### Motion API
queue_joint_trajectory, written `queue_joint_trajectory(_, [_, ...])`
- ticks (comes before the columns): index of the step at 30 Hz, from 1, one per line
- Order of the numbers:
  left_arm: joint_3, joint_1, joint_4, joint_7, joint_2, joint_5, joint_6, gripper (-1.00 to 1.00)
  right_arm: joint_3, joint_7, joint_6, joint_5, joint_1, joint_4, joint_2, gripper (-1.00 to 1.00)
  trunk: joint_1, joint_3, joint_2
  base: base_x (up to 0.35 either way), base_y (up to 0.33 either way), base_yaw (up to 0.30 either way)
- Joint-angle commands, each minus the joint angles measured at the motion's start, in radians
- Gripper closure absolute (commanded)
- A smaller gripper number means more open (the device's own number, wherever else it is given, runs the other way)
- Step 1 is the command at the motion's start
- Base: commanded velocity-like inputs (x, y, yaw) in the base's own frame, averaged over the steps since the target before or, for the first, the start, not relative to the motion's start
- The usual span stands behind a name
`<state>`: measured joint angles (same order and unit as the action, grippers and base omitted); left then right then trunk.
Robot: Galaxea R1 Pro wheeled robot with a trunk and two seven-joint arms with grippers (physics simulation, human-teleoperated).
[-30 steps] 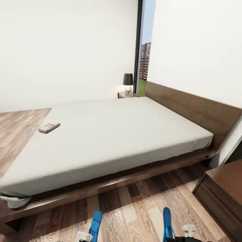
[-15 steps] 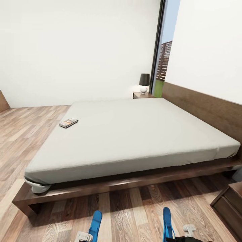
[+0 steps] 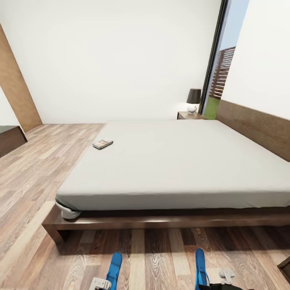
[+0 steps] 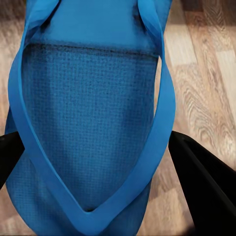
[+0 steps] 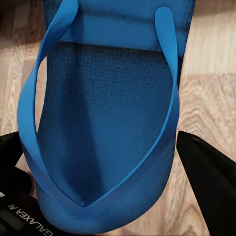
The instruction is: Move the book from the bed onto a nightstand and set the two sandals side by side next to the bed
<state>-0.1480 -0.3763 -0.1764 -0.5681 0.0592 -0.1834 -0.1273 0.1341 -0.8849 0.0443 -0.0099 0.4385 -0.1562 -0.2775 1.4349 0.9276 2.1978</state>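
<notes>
The left gripper [image 4: 98, 162] is clamping one blue sandal [image 4: 88, 123] between its dark fingers [image 4: 204, 182], and the right gripper [image 5: 108, 167] is gripping the other sandal [image 5: 105, 113] likewise (both are poking up at 6 o'clock in the head view). Beyond them, the bed [image 3: 181, 161] is lying across the wood floor [image 3: 36, 177], with the book [image 3: 102, 143] resting near its 10 o'clock corner. A nightstand [image 3: 191, 115] carrying a lamp [image 3: 193, 99] is standing at 1 o'clock.

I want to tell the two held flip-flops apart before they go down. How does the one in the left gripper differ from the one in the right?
The bright blue flip-flop in the left gripper leans to the right in the head view; the bright blue flip-flop in the right gripper stands nearly straight. The left one's footbed looks lighter, the right one's darker and shadowed. Both share blue thong straps, and each sits between dark fingers above the wood-plank floor.
</notes>
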Motion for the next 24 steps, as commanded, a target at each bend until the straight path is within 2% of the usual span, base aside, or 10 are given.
queue_joint_trajectory(1, [-0.008, -0.001, 0.002, -0.001, 0.0, -0.008, -0.005, 1.0, 0.005, -0.005, 0.005, -0.002, 0.0, 0.0, 0.0, 1.0, 0.0, 0.001, 0.0, 0.0, 0.0, 0.297])
queue_joint_trajectory(13, [-0.008, -0.001, 0.002, -0.001, 0.0, -0.008, -0.005, 1.0, 0.005, -0.005, 0.006, -0.001, 0.0, 0.0, 0.0, 1.0, 0.0, 0.001, 0.0, 0.0, 0.0, 0.293])
queue_joint_trajectory(24, [-0.008, -0.001, 0.002, -0.001, 0.0, -0.008, -0.005, 1.0, 0.005, -0.005, 0.005, -0.001, 0.0, 0.0, 0.0, 1.0, 0.0, 0.001, 0.0, 0.0, 0.0, 0.03])
